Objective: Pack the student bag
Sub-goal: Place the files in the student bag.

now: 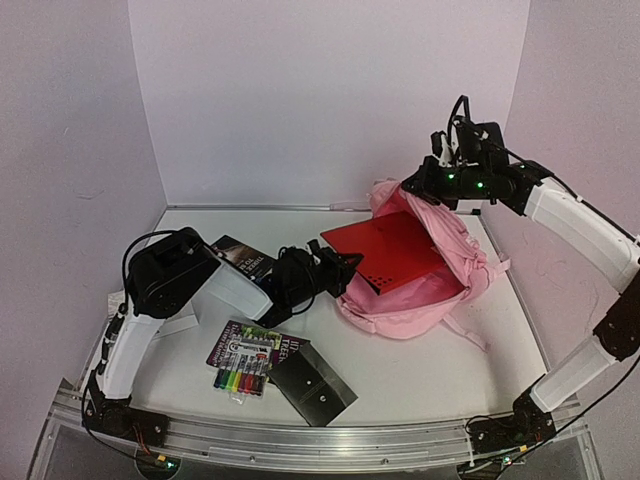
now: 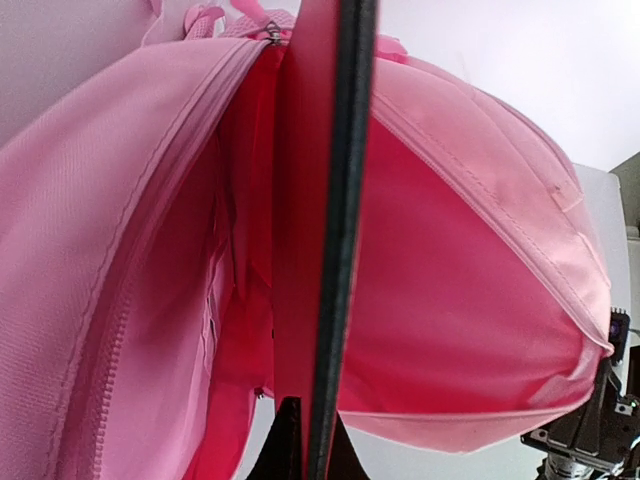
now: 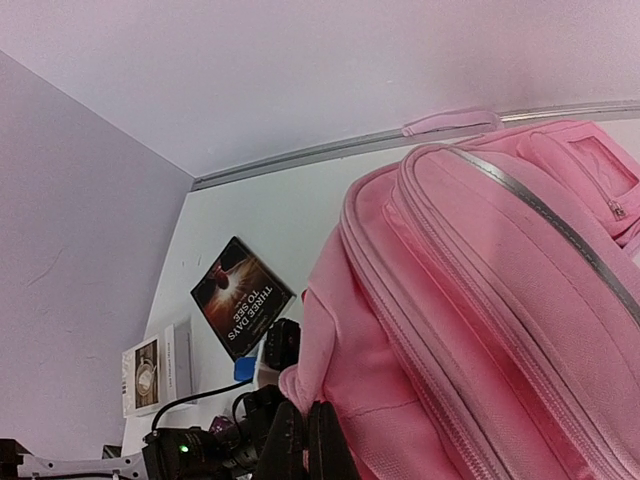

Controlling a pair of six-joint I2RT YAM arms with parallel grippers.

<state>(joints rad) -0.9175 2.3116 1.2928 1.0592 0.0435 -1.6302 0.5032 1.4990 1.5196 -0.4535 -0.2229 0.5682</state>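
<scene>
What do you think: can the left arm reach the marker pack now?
Probably not yet: the left gripper is shut on the red folder at the student bag; the marker pack lies uncovered.

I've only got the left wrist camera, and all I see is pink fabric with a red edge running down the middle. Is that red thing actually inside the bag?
Observer: Partly. In the top view, the far end of the red folder is inside the opening of the student bag. The near end sticks out, gripped by the left end effector.
Operator: What's keeping the opening up?
Observer: The right end effector pinches the bag's upper flap and holds it raised.
Operator: Is anything else waiting on the table?
Observer: Yes. A marker pack and a book titled Three Days to See lie outside the bag.
</scene>
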